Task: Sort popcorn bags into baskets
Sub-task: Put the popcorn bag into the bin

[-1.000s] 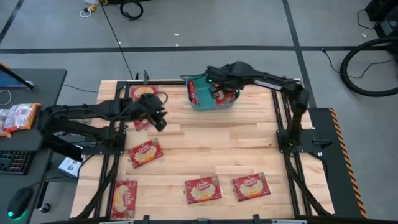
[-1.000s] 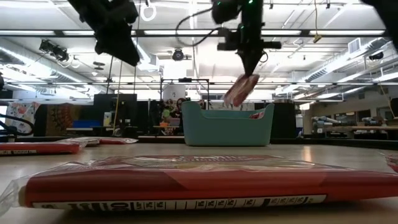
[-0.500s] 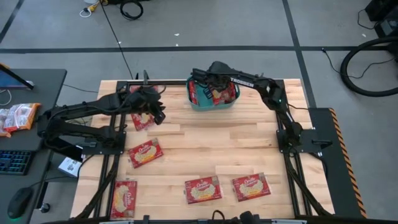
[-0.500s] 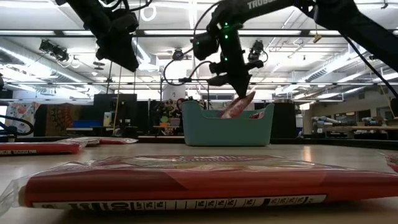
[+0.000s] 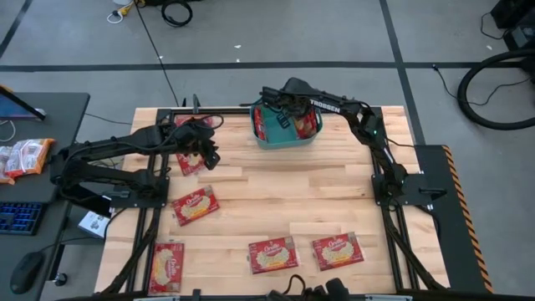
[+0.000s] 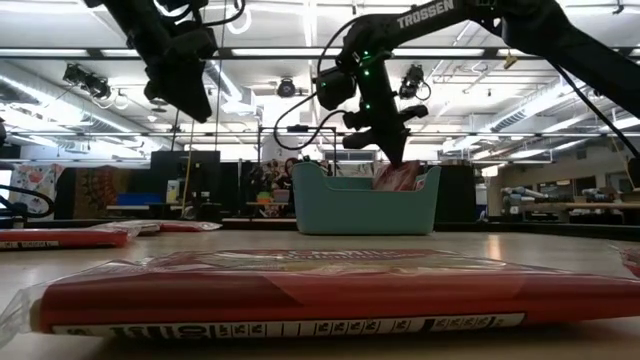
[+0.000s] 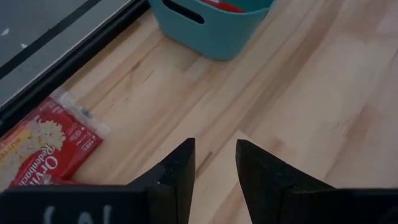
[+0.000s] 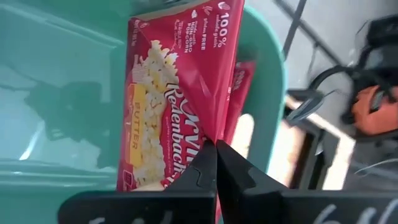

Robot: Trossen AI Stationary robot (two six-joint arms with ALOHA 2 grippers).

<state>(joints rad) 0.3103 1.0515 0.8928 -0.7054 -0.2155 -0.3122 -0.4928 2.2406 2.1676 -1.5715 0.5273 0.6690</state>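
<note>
On the dark desk left of the table lie a few paler packets (image 5: 25,156). On the wooden table (image 5: 276,205), the left-hand side carries a red popcorn bag near the front left corner (image 5: 168,267), another a little farther back (image 5: 195,206), and a third (image 5: 189,160) at the far left, partly under the left gripper (image 5: 209,155). That gripper hangs above the boards just beside this third bag; in the left wrist view its two dark fingers (image 7: 176,175) stand slightly apart with only bare wood between them, and a bag (image 7: 46,147) lies on the table to one side. Toward the middle, two more bags sit side by side near the front edge, one (image 5: 272,254) left of the other (image 5: 338,250). At the far edge, about centre, stands the teal basket (image 5: 285,141), with red bags already lying inside it. The right gripper (image 5: 282,116) reaches down into the basket from the right arm, and in the right wrist view its fingers (image 8: 225,167) are clamped on the edge of a butter popcorn bag (image 8: 174,93), which stands upright inside the teal wall. From table height that held bag (image 6: 398,176) pokes just above the basket's rim (image 6: 365,183).
</note>
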